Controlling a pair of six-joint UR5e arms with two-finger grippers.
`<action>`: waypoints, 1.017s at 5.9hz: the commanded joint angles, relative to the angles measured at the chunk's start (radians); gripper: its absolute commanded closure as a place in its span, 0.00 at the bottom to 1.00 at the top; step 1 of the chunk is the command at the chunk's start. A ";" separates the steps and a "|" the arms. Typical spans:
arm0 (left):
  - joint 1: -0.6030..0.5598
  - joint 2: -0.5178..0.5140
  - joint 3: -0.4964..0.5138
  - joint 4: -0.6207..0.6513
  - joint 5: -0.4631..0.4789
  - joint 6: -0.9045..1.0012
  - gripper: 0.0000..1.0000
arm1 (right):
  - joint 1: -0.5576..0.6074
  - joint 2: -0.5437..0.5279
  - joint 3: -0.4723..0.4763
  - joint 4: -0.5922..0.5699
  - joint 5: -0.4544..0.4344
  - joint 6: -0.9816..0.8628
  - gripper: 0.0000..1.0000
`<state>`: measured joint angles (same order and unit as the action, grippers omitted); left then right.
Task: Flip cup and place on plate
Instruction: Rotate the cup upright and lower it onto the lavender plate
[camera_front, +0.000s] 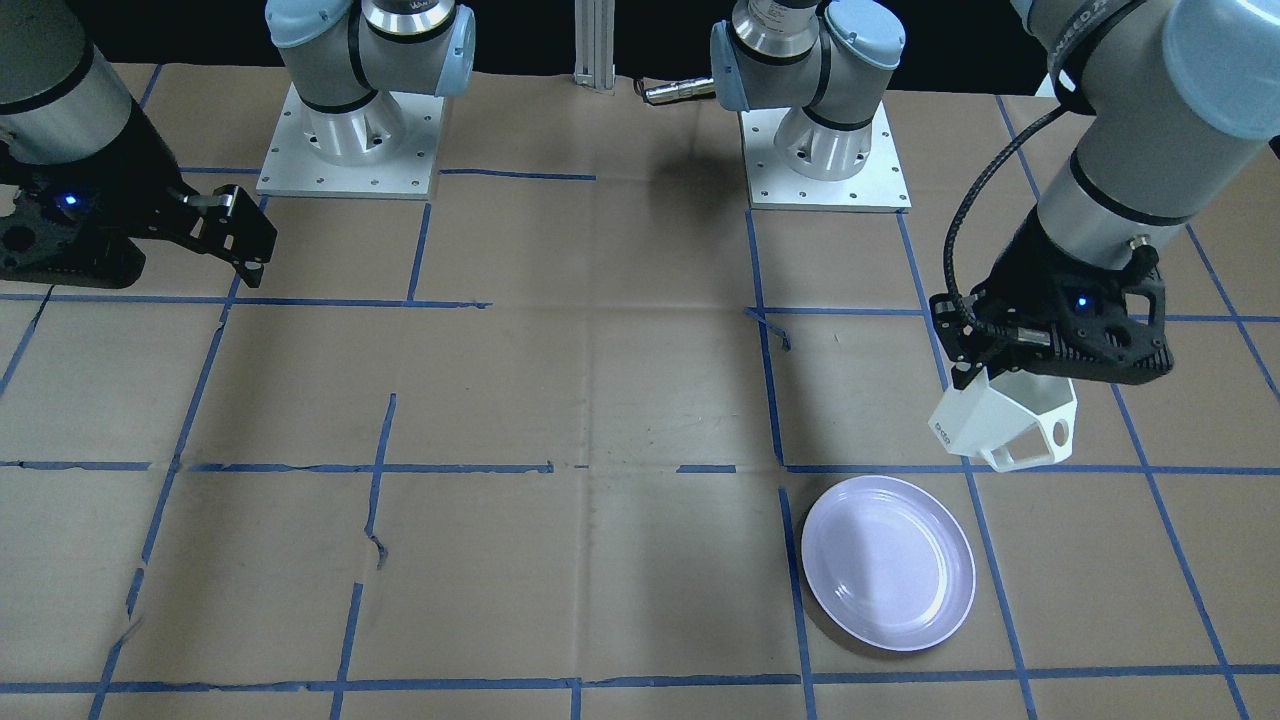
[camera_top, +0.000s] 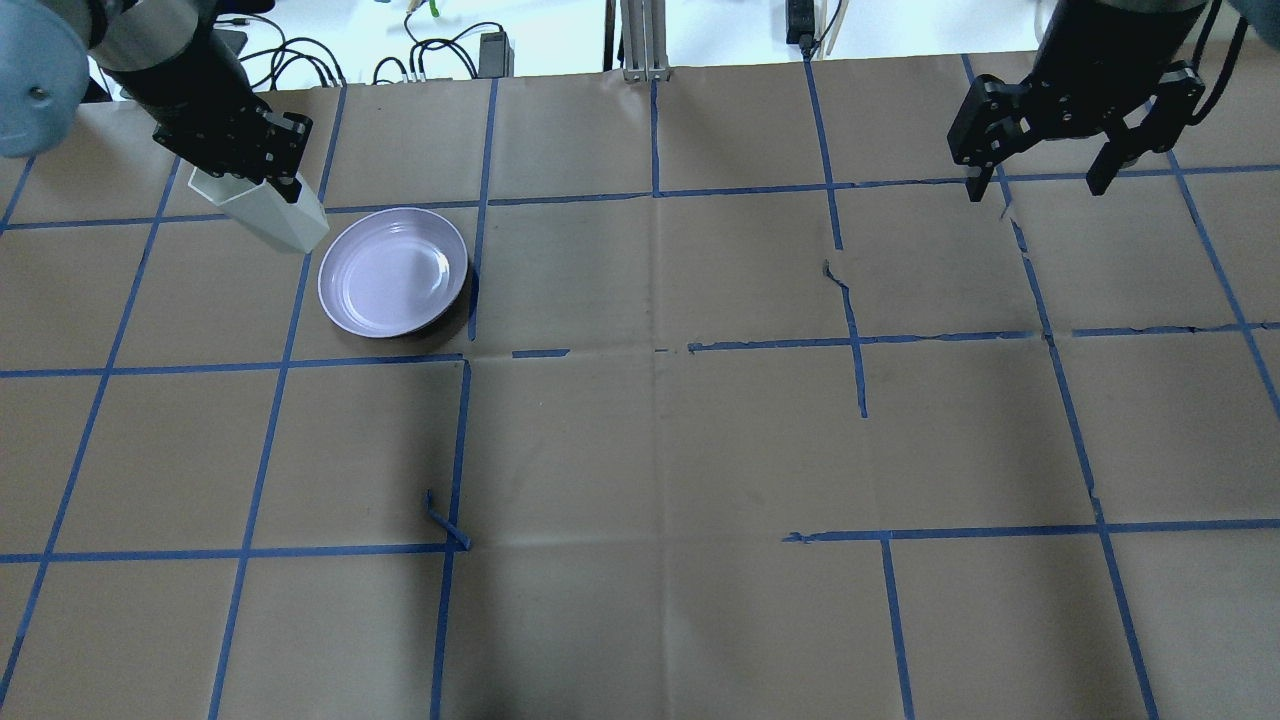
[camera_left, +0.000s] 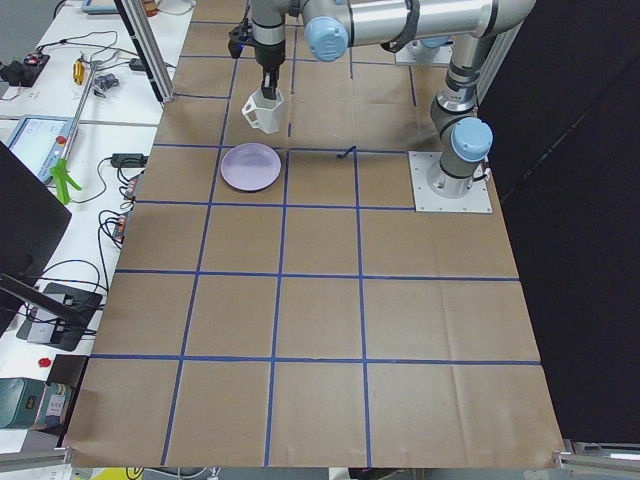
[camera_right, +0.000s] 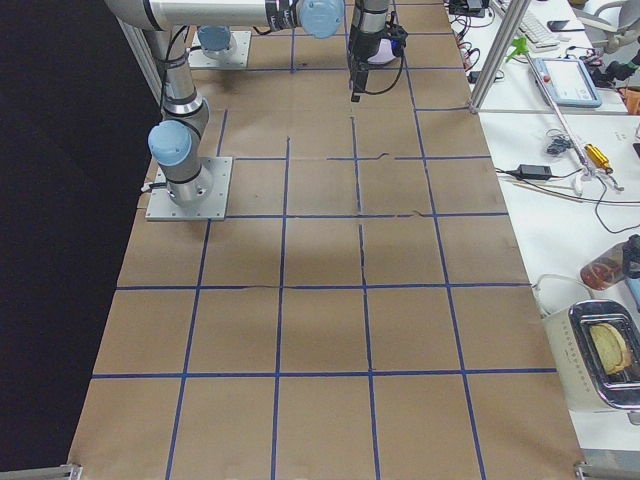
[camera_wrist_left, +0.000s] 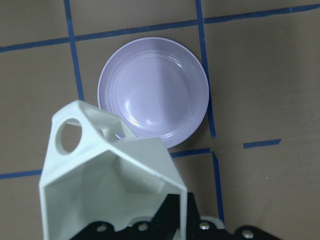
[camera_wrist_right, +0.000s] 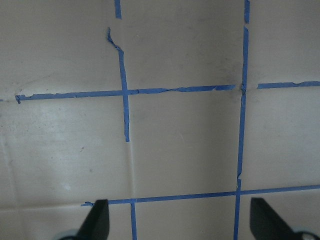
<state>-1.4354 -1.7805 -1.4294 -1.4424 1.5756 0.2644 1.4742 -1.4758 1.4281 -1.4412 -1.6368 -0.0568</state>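
Cup (camera_front: 1005, 425), small, white and faceted, narrowing to a slim base and carrying an angular open handle, looks stiff, hollow and light. Whether it is plastic or ceramic cannot be told, so it is best treated as breakable. Its flat, smooth sides look slippery, so the thin wall at the rim seems the surest place to pinch, with the handle left free. The left gripper (camera_front: 985, 372) has it exactly there, its 2 fingers nearly together with 1 inside the mouth and 1 outside. The cup hangs tilted, mouth up toward the wrist and base down. It appears clear of the brown paper-covered desk (camera_top: 640, 450) with its blue tape grid, at the far left in the overhead view, just beside the round, glossy pale lavender plate (camera_front: 888, 562) and not yet over its middle. A 1-wall hold could let the cup swing, so I would judge slow lowering wise. The right gripper (camera_top: 1040, 187) hovers at the far right with its jaws spread wide, holding nothing.
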 joint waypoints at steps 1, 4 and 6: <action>-0.013 -0.164 0.148 0.013 0.009 -0.004 1.00 | 0.000 0.000 0.000 -0.001 0.000 0.000 0.00; -0.052 -0.285 0.127 0.086 0.010 -0.022 1.00 | 0.000 0.000 0.000 -0.001 0.000 0.000 0.00; -0.089 -0.345 0.022 0.213 0.125 -0.025 1.00 | 0.000 0.000 0.000 0.001 0.000 0.000 0.00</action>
<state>-1.5119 -2.0997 -1.3583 -1.2925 1.6419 0.2397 1.4741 -1.4757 1.4282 -1.4407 -1.6368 -0.0568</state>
